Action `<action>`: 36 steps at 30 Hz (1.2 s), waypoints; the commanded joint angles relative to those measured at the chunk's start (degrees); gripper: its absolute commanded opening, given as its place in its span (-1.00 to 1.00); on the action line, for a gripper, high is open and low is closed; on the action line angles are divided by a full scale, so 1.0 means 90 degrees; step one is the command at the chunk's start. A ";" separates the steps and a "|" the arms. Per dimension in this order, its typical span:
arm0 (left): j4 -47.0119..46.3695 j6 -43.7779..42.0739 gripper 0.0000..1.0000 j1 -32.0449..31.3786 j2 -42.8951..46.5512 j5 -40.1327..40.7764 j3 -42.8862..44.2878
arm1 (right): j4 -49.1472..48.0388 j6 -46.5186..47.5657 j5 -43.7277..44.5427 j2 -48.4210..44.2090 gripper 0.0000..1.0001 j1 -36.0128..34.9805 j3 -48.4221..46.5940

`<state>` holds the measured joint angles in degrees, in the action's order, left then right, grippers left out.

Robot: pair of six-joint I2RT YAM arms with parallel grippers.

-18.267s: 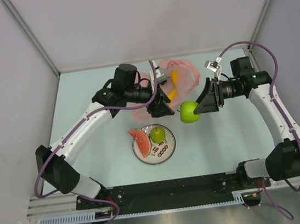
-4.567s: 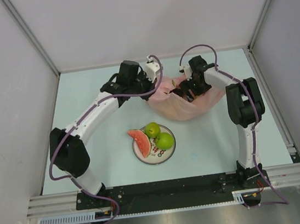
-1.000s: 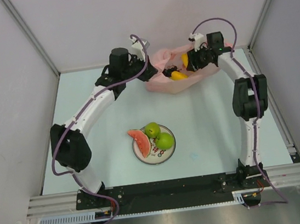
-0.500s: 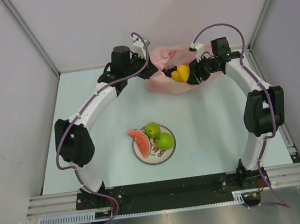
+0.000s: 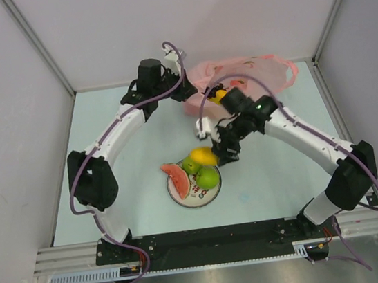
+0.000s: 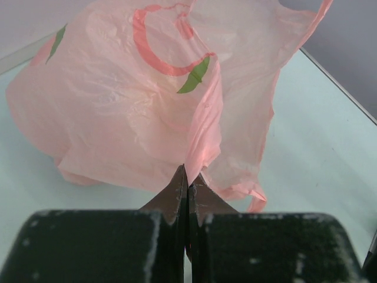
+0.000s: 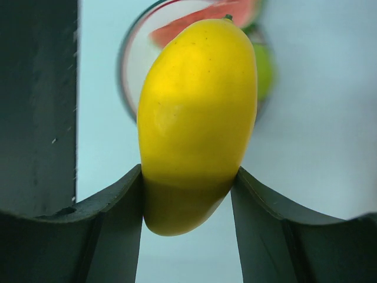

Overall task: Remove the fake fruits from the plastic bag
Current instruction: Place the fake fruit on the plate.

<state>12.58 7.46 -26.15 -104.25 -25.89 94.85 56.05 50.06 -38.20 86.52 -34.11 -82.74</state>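
The pink plastic bag [image 5: 246,72] [image 6: 129,100] lies at the back of the table. My left gripper [image 5: 186,90] [image 6: 187,174] is shut on a fold of its near edge. A yellow fruit [image 5: 219,96] shows at the bag's mouth. My right gripper [image 5: 213,154] [image 7: 188,172] is shut on a smooth yellow fruit [image 5: 203,156] [image 7: 197,118], held just above the plate [image 5: 192,204] [image 7: 125,76]. On the plate lie a red watermelon slice [image 5: 175,179] [image 7: 200,17] and two green fruits [image 5: 208,178] [image 7: 265,68], one partly hidden under the held fruit.
The right arm [image 5: 299,134] stretches across the middle right of the table toward the plate. The left arm [image 5: 115,134] arches along the left side to the bag. Grey walls close in the table on three sides.
My right gripper has carried the yellow fruit out of the bag and forward-left to above the plate. The left gripper has closed on the bag's edge.
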 commanded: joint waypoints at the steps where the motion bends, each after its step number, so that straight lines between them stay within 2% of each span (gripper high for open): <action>1: -0.0146 0.0157 -1.00 0.0074 0.0459 -0.0404 -0.0439 | 0.0502 0.0707 0.0747 0.0113 -0.39 -0.1159 0.0511; 2: -0.0244 0.0128 -1.00 0.0074 0.0595 -0.0424 -0.0586 | 0.0443 0.0746 0.0815 0.0103 -0.39 -0.1596 0.0599; 8: -0.0645 0.0458 -0.99 0.0103 0.1230 -0.0073 -0.1505 | 0.0090 0.0658 0.1517 0.0337 -0.34 -0.2741 0.0736; 12: -0.0880 0.0538 -0.99 0.0103 0.1796 -0.0365 -0.2090 | -0.0211 0.0415 0.2143 0.0747 -0.35 -0.3114 0.0736; 20: -0.1192 0.0674 -1.00 0.0093 0.2481 -0.0414 -0.2931 | -0.0876 0.0345 0.3656 0.1177 -0.36 -0.3466 0.0795; 26: -0.1222 0.0665 -0.99 0.0103 0.2744 -0.0473 -0.3175 | -0.0994 0.0638 0.4009 0.1295 -0.26 -0.3730 0.0922; 34: -0.1319 0.0704 -1.00 0.0103 0.2784 -0.0444 -0.3263 | -0.0740 0.1039 0.4234 0.1246 -0.25 -0.3769 0.1302; 36: -0.1339 0.0733 -1.00 0.0093 0.2755 -0.0473 -0.3234 | -0.0856 0.1039 0.4468 0.1207 -0.15 -0.3808 0.1458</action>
<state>3.46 12.67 -25.63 -81.45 -28.75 65.41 48.66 57.58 -2.17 98.06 -67.81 -71.85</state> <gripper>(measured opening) 0.006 0.579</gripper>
